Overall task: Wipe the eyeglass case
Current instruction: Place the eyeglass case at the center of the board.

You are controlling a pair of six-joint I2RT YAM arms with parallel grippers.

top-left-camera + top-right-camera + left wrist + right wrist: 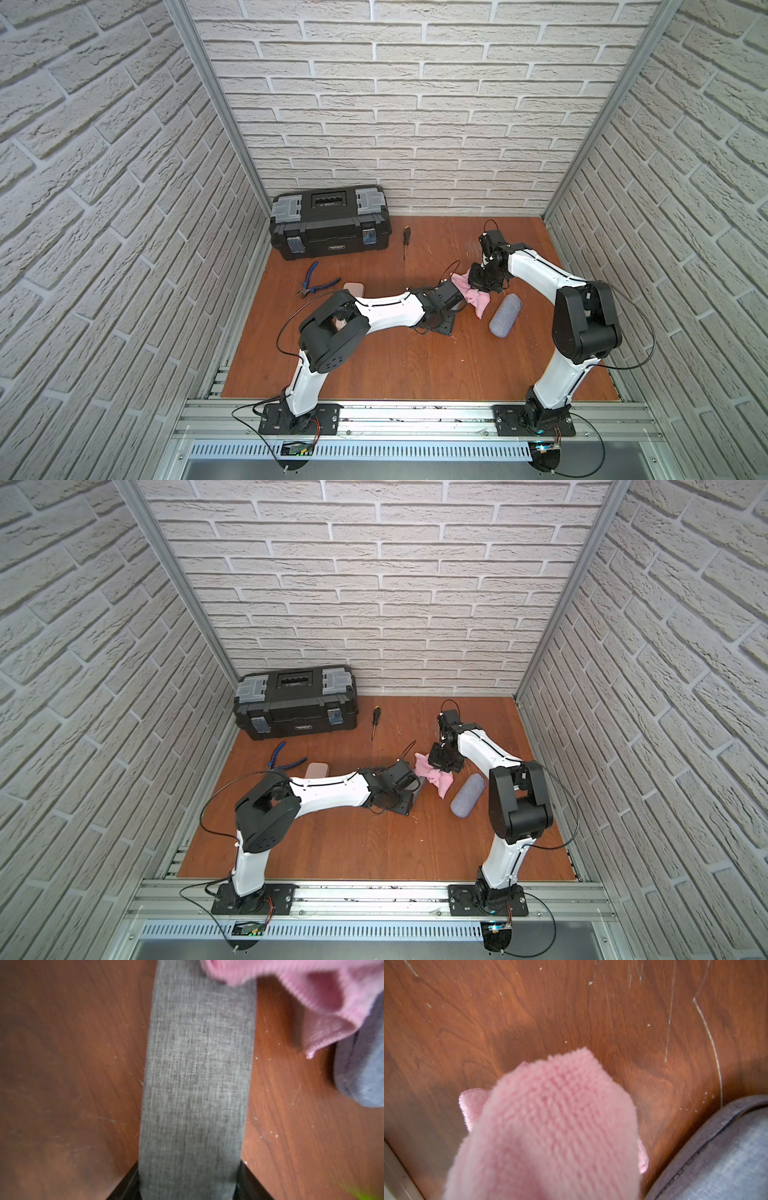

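A grey woven eyeglass case (197, 1084) lies low over the wooden table, and my left gripper (189, 1178) is shut on its near end, one black finger (124, 1186) on each side. In both top views the case (419, 786) is mostly hidden under that gripper (455, 301). My right gripper (478, 289) is shut on a pink cloth (478, 304), which hangs down beside it. The cloth (311, 991) overlaps the grey case's far end in the left wrist view. In the right wrist view the cloth (550, 1126) hides the fingers.
A blue-grey eyeglass case (505, 316) lies on the table just right of the cloth. A beige case (354, 287) sits behind the left arm. A black toolbox (330, 222) stands at the back left, with blue pliers (316, 282) and a screwdriver (406, 241) near it.
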